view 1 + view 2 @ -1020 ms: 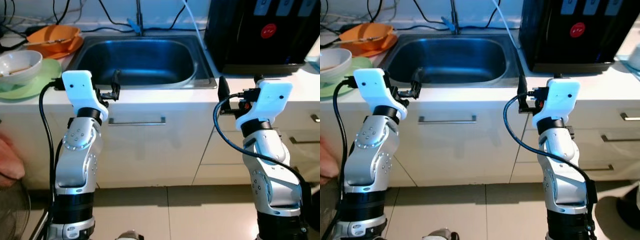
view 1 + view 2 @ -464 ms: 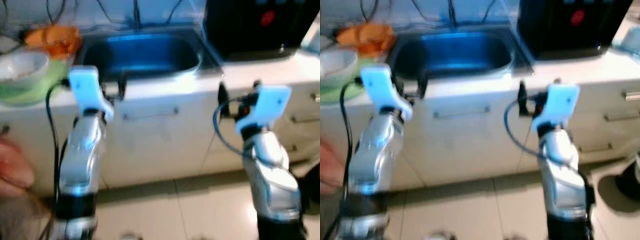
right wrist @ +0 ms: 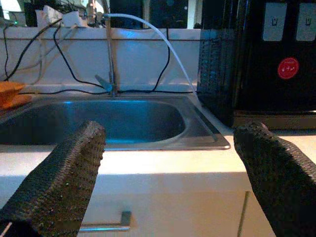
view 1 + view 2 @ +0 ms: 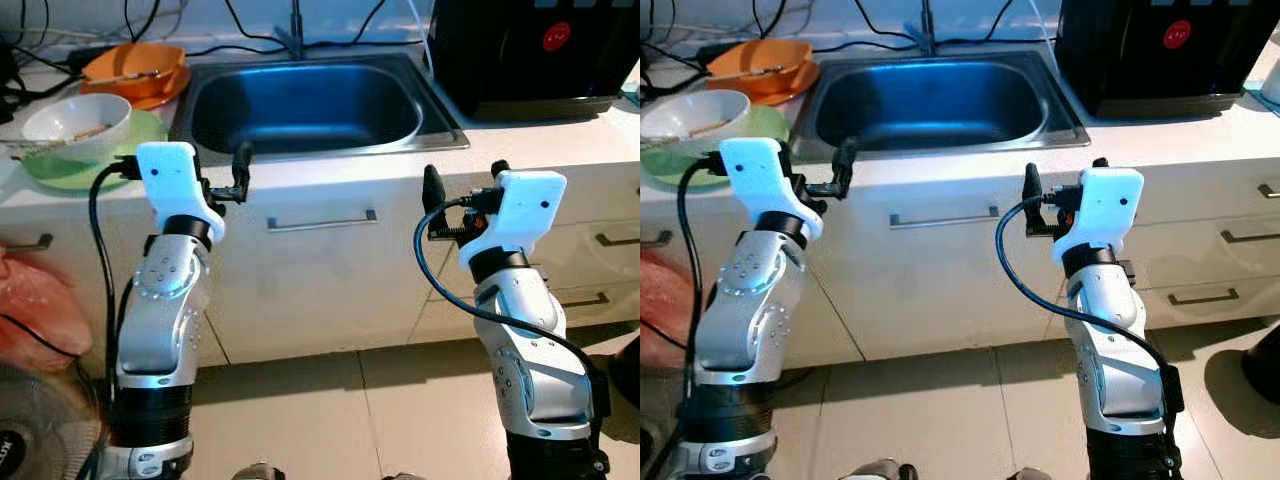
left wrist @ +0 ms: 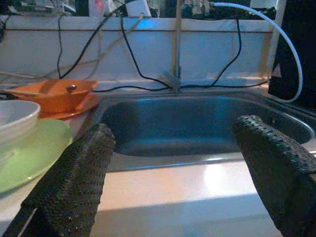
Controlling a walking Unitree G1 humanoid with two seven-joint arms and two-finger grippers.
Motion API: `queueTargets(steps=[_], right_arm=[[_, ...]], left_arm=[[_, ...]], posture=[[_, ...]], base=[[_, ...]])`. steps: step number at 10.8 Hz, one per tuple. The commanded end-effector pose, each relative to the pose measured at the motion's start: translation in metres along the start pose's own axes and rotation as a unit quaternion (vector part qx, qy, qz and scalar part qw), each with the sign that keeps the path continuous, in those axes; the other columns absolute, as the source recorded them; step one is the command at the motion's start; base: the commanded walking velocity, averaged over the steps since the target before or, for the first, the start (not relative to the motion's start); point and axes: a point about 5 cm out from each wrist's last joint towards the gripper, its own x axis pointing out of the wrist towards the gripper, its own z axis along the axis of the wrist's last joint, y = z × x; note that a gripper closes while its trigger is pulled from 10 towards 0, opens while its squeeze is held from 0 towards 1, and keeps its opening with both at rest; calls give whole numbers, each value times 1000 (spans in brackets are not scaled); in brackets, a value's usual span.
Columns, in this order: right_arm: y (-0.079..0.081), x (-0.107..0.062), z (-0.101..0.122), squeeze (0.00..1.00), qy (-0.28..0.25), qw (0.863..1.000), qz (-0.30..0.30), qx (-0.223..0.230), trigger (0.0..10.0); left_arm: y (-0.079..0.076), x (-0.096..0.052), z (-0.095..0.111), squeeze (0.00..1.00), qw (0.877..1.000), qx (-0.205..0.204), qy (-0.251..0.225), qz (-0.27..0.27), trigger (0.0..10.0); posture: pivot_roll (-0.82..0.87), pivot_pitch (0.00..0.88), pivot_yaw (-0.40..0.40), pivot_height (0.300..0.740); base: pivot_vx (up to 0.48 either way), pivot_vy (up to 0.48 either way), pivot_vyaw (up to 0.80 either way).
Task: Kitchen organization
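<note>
Now, both arms raised before sink (image 4: 305,105): left gripper (image 5: 173,182) wide open, empty; right gripper (image 3: 173,177) likewise. White bowl (image 4: 76,125) on green plate (image 4: 60,170), tabletop (image 4: 330,180) left — likely fragile, slick; you pinch rim.

Head cameras look down at the sink (image 4: 305,105) from above; both wrist cameras face it level, nearer.

A white counter (image 4: 330,185) runs across the upper frame, with a steel sink (image 4: 310,105) set into its middle. At upper left a green plate (image 4: 75,170) carries a white bowl (image 4: 75,125); behind it sits an orange dish (image 4: 135,70). A black appliance (image 4: 535,50) stands at upper right.
</note>
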Motion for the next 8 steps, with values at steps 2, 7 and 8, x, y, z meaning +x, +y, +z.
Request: queueTargets(steps=[2,7,8], right_arm=[[0,1,-2,0,-1,1000,2,2,10000],[4,3,-6,0,3,1000,12,2,10000],[5,3,-7,0,4,1000,11,5,10000]], left_arm=[[1,0,1,0,1000,3,0,4,10000],[7,-3,-1,0,1000,8,0,13,10000],[7,-3,-1,0,1000,9,1,12,10000]], posture=[[27,39,29,740],[57,20,17,740],[58,20,17,740]], base=[[0,0,0],[0,0,0],[0,0,0]])
